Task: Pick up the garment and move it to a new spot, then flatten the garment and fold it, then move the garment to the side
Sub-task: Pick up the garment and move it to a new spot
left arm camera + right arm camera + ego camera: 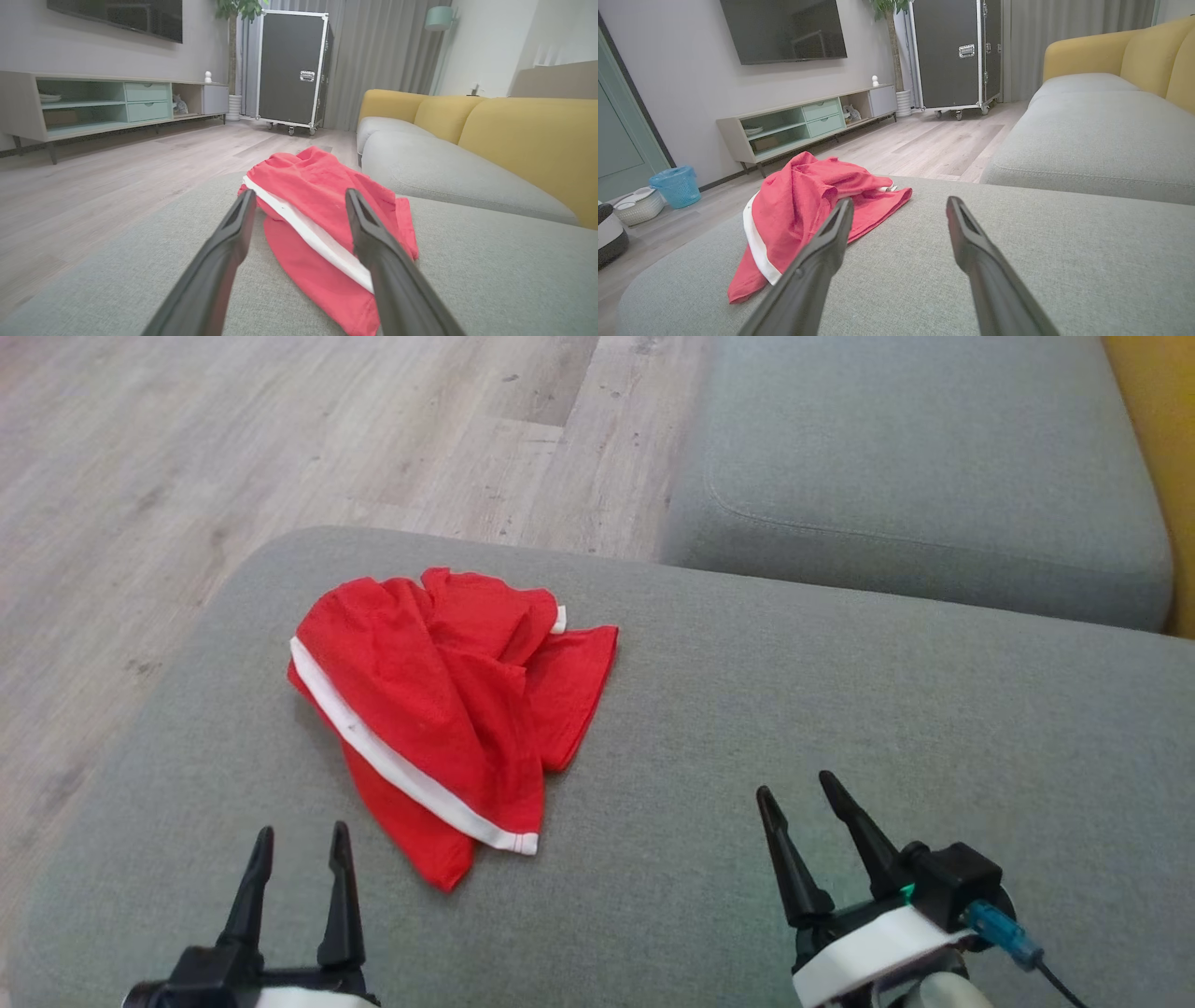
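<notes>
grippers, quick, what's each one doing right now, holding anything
left gripper: open, holding nothing, not touching the red garment
right gripper: open, holding nothing, over the bare grey cushion

Grey fabric seat (840, 709) in foreground, second grey seat cushion (915, 476) just beyond it. Yellow backrests (528, 140) behind the far cushion. Pale wood-plank floor (233, 429) alongside. Wall-mounted TV (784, 28) above low cabinet (808, 121) with pale green drawers. Black flight case (289, 65) on castors in front of grey curtains (383, 60), potted plant (904, 100) just beside it. Blue basket (675, 185) and white basket (637, 205) side by side on floor, left of cabinet.
</notes>
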